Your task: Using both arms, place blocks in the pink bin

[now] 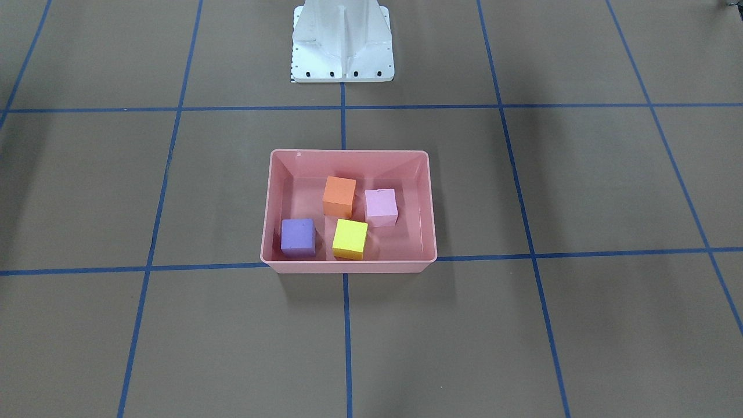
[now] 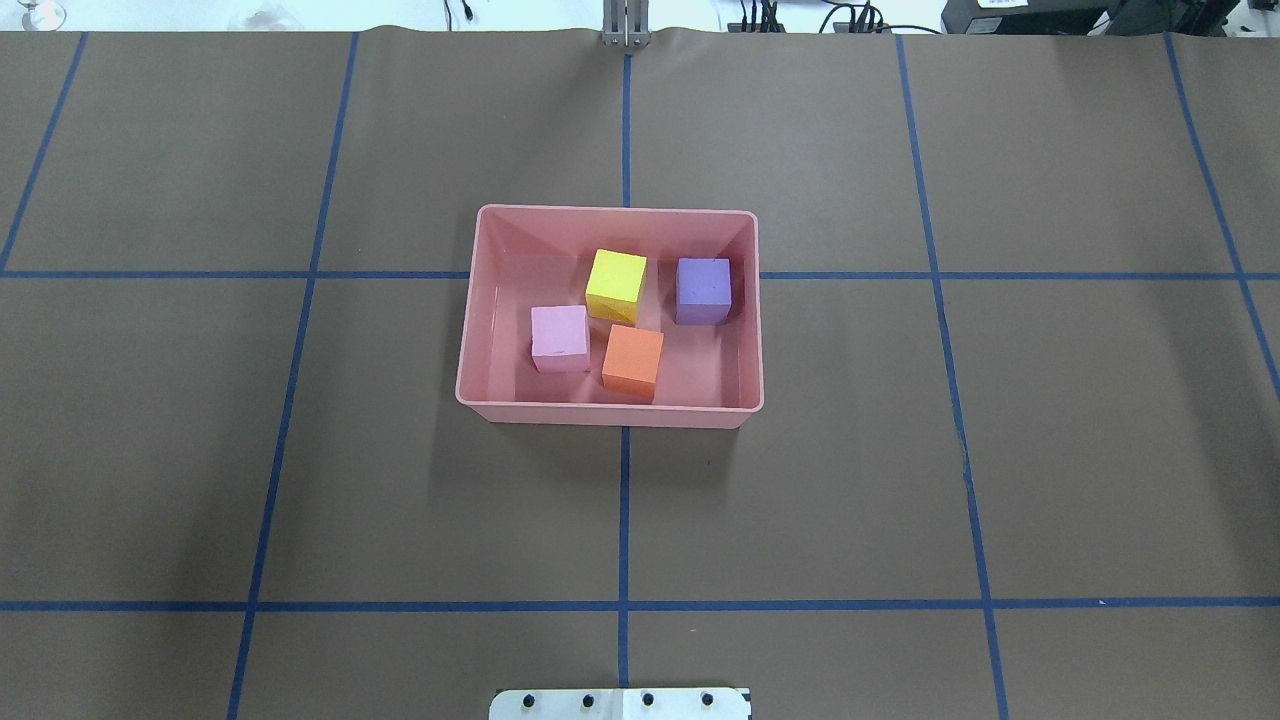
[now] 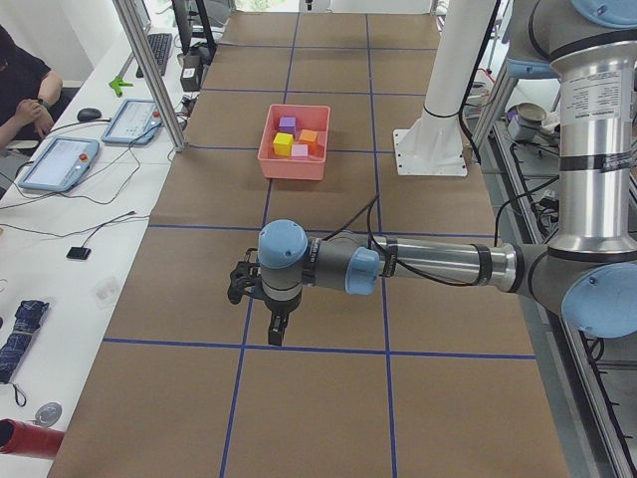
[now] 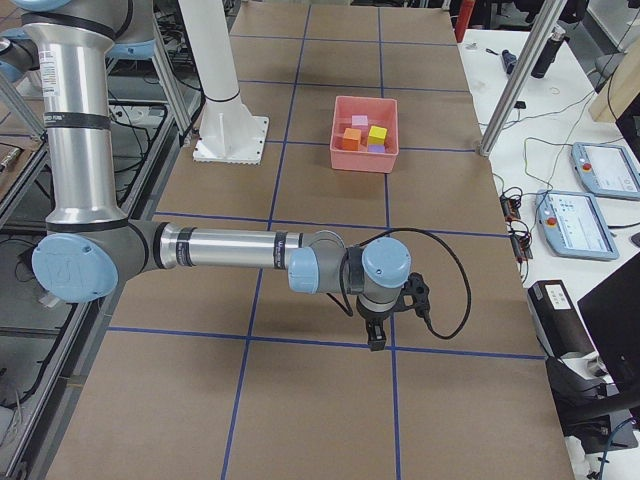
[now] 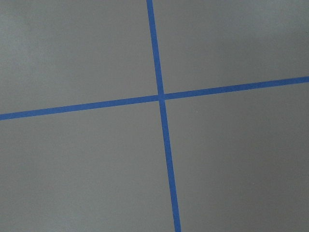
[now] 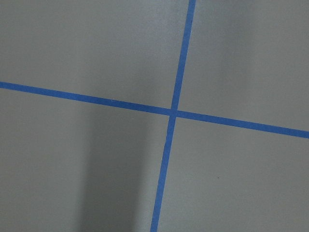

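The pink bin (image 2: 610, 412) stands at the table's middle, also in the front view (image 1: 348, 266). Four blocks lie inside it: orange (image 2: 632, 360), yellow (image 2: 615, 284), purple (image 2: 702, 290) and light pink (image 2: 559, 338). Both arms are far from the bin, out at the table's two ends. My left gripper (image 3: 277, 329) hangs over a tape crossing in the exterior left view. My right gripper (image 4: 376, 335) does the same in the exterior right view. I cannot tell whether either is open or shut. Both wrist views show only bare table and blue tape.
The white base pedestal (image 1: 342, 46) stands behind the bin on the robot's side. Blue tape lines (image 2: 624, 520) grid the brown table. Desks with tablets (image 3: 60, 159) and a seated person (image 3: 25, 95) lie beyond the far edge.
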Available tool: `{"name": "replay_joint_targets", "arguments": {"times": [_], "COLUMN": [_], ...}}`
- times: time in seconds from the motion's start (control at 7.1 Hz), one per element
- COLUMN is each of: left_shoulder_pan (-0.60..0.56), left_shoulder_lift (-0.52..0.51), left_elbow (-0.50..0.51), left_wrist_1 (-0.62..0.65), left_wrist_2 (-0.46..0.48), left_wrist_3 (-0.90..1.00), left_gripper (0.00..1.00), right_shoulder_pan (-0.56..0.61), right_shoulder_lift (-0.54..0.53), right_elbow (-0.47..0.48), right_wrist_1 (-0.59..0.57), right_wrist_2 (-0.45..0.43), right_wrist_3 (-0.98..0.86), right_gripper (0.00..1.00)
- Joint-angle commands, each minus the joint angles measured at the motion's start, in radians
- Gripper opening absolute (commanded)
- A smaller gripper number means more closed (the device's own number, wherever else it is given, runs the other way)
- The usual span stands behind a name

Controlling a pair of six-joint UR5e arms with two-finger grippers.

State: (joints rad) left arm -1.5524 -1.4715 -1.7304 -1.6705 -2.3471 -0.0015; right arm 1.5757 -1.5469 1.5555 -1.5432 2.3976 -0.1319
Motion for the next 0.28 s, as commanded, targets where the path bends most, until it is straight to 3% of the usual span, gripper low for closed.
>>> {"name": "replay_joint_targets", "arguments": {"times": [0.0,0.14], "left_shoulder_pan": [0.000,0.000], "left_shoulder_lift": [-0.003,-0.003], "left_elbow": [0.000,0.000], "left_wrist_1": [0.000,0.000], "left_wrist_2": [0.000,0.000], "left_wrist_3": [0.000,0.000], "left_gripper": [1.00,1.00], "right_shoulder_pan": [0.000,0.000], "right_shoulder_lift": [0.001,0.001], "right_elbow": [0.000,0.000], "right_wrist_1": [0.002,0.000], "right_wrist_2": [0.000,0.000], "right_wrist_3": [0.000,0.000], "right_gripper": [1.00,1.00]}}
